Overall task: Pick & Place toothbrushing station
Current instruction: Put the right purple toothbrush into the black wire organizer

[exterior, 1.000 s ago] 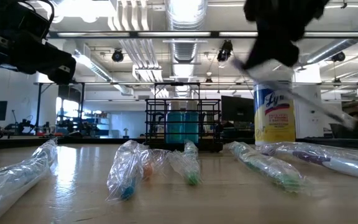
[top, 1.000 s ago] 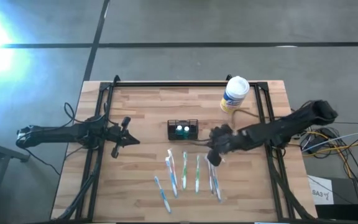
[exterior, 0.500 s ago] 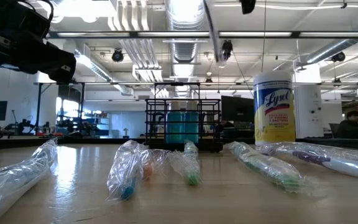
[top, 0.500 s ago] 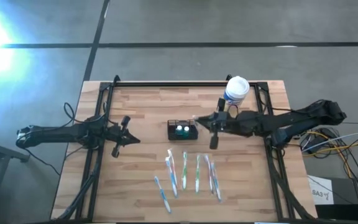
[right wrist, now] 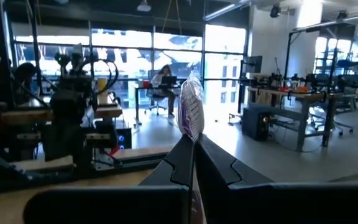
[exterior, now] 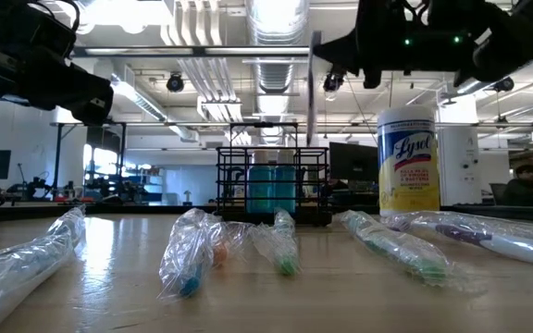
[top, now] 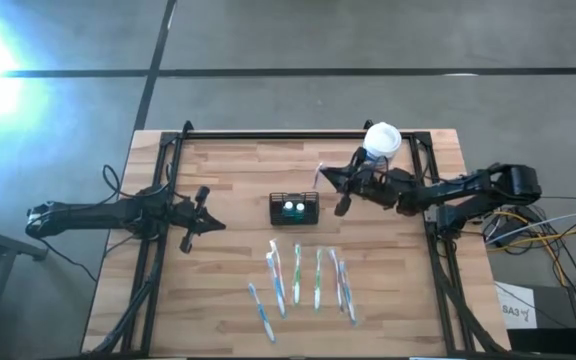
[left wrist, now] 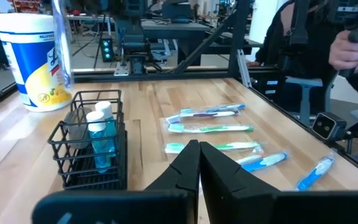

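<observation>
The right end effector [top: 330,181] is clenched on a toothbrush in a clear wrapper [right wrist: 192,113], which sticks up from between its closed fingers [right wrist: 173,163]. In the high view it hangs above the bench [top: 228,290] just toward the right edge from the toothbrushing station [top: 295,209] and a little nearer the far edge, with its arm reaching in from the right side. In the low view the wrapped toothbrush stands nearly upright in the air, above and just right of the station's wire frame, clear of it.

The left end effector [top: 203,208] is clenched on nothing, its two fingers [left wrist: 188,167] pressed together. It waits over the left part of the bench, well apart from the station.

The toothbrushing station is a small black wire-mesh caddy standing upright near the middle of the bench. Inside it are two small bottles [left wrist: 101,132] with blue contents and white caps.

Between the station and the near edge, seven more wrapped toothbrushes [top: 297,273] lie flat in a loose row, with blue, green and purple handles showing through the plastic.

A white-and-yellow wipes tub [top: 379,146] with a white lid stands toward the far right corner, just behind the right arm.

Beyond the bench a person sits at a desk in the room.
</observation>
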